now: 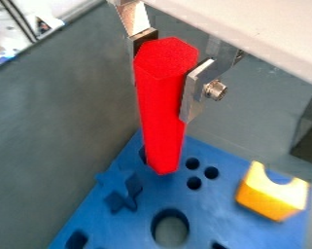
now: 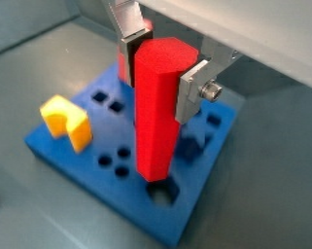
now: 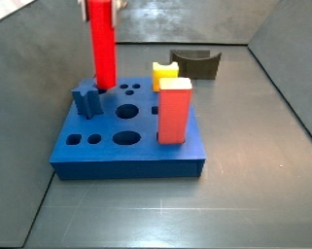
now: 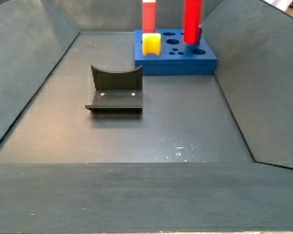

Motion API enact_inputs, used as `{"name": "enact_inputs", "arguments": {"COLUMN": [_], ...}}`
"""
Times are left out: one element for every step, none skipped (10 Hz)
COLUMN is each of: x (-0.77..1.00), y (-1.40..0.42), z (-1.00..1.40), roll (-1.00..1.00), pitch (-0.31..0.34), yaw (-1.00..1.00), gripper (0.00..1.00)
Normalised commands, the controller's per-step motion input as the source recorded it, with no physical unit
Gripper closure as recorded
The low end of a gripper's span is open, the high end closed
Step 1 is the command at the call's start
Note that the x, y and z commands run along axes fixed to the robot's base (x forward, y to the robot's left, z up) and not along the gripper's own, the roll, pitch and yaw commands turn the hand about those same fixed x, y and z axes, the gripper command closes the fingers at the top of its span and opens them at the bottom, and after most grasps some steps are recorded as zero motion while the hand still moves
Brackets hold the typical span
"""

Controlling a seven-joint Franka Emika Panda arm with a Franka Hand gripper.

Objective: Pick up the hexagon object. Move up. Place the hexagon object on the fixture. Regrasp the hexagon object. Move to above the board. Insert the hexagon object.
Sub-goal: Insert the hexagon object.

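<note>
The hexagon object [image 1: 159, 107], a long red faceted rod, hangs upright with my gripper [image 1: 165, 68] shut on its upper end; both wrist views show a silver finger [image 2: 190, 89] on each side. Its lower end hangs above the blue board [image 3: 125, 156] by a hole near the back left corner, beside the blue peg [image 3: 86, 100]. In a side view the hexagon object [image 3: 102, 49] rises to the gripper [image 3: 98, 6] at the frame's top. The dark fixture [image 4: 114, 89] stands on the floor apart from the board [image 4: 175, 62].
A tall red block [image 3: 175, 109] and a yellow notched block [image 3: 166, 71] stand in the board on its right side. Several open holes [image 3: 125, 112] show in its top. Grey walls [image 4: 39, 82] enclose the floor.
</note>
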Motion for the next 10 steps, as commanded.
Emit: {"name": "enact_inputs", "arguments": {"x": [-0.73,-0.68,-0.67,-0.65,-0.55,-0.08,0.02,0.13,0.3,0.42], "y": [0.32,0.24,0.17,0.08,0.0,-0.02,-0.05,-0.07,-0.09,-0.04], "z": [-0.37,-0.37,-0.25,-0.18,-0.22,-0.14,-0.21,-0.29,-0.3,-0.38], "roll": [0.0,-0.04,-0.14,-0.24,-0.29,-0.28,-0.17,-0.11,-0.06,-0.01], "pitch": [-0.137,-0.129,-0.156,-0.193,-0.264,-0.211,-0.096,-0.043,0.0,0.0], "yaw": [-0.46,-0.51,-0.47,-0.42,-0.31,-0.17,-0.09,-0.05,-0.05,-0.05], "gripper": [1.0,1.0,1.0,1.0,1.0,1.0,1.0,1.0,1.0,1.0]}}
